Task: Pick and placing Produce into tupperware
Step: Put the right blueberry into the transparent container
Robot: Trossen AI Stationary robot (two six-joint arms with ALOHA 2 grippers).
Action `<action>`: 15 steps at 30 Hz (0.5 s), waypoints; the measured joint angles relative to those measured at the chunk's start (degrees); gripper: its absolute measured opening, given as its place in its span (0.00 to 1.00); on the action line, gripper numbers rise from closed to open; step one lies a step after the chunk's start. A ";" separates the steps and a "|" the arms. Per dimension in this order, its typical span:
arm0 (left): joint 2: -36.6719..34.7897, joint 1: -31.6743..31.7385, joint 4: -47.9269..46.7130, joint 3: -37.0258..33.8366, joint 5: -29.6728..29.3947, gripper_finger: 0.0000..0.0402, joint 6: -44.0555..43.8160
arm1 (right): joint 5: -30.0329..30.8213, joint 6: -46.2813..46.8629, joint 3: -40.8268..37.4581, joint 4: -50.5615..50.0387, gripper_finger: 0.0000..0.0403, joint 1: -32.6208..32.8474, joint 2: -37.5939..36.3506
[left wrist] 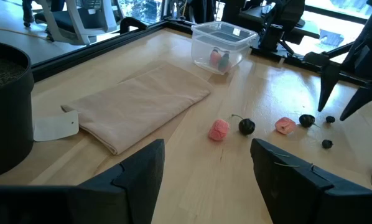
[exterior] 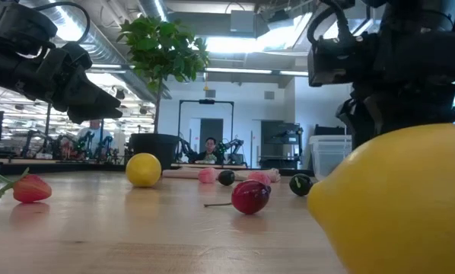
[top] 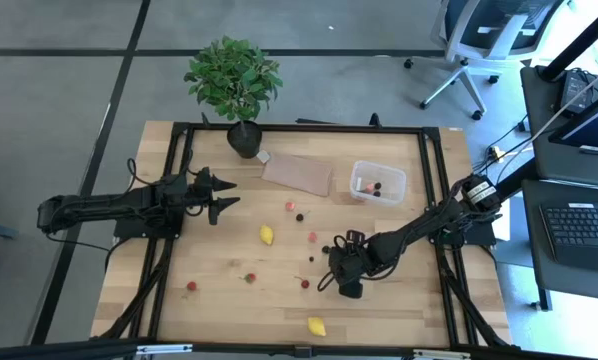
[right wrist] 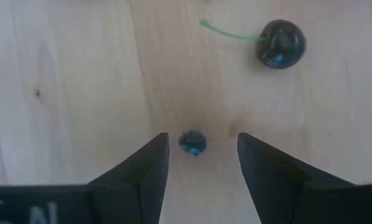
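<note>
The produce lies scattered over the wooden table: a lemon (top: 267, 235) in the middle, a second lemon (top: 317, 326) near the front edge, and red berries (top: 249, 277) and dark cherries (top: 326, 249) around them. The clear tupperware (top: 377, 182) stands at the far right with a few pieces in it. My right gripper (right wrist: 201, 146) points down, open, over a tiny dark berry (right wrist: 192, 143) that lies on the table between its fingertips; I see no touch. A dark cherry with a green stem (right wrist: 280, 43) lies just beyond it. My left gripper (top: 222, 196) hovers open at the left.
A folded tan cloth (top: 297, 173) lies left of the tupperware. A potted plant (top: 234, 85) stands at the far edge. A pink berry (left wrist: 218, 129) and a dark cherry (left wrist: 246, 126) lie between the cloth and my right arm. Black rails (top: 431, 200) frame the table.
</note>
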 joint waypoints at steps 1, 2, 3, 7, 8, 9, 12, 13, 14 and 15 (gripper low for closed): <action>0.01 0.01 0.00 0.00 0.00 0.58 0.00 | -0.06 0.00 -0.18 0.42 0.47 0.07 0.00; 0.01 0.00 0.00 0.00 0.00 0.58 0.00 | -0.08 -0.07 -0.25 0.70 0.46 0.11 0.00; 0.01 0.02 0.00 0.00 0.00 0.58 0.00 | -0.07 -0.17 -0.34 0.97 0.46 0.13 0.00; -0.01 0.01 0.00 0.00 0.00 0.58 0.00 | -0.09 -0.02 -1.08 0.91 0.43 0.11 0.00; 0.01 0.02 0.00 0.00 0.00 0.58 0.00 | -0.07 -0.02 -1.27 1.03 0.43 0.11 0.00; 0.01 0.02 0.00 0.00 0.00 0.58 0.00 | -0.07 -0.07 -1.65 1.60 0.42 0.11 0.00; -0.01 0.00 0.00 0.00 -0.01 0.58 0.00 | -0.08 -0.04 -2.79 3.43 0.40 0.07 0.00; 0.00 0.00 0.00 0.00 -0.01 0.58 0.00 | -0.07 -0.03 -3.07 4.55 0.40 0.07 0.00; 0.01 0.00 0.00 0.00 -0.01 0.58 0.00 | -0.09 -0.05 -3.41 5.71 0.39 0.07 0.00; 0.01 0.01 0.00 0.00 -0.01 0.58 0.00 | -0.09 -0.04 -3.81 6.73 0.39 0.07 0.00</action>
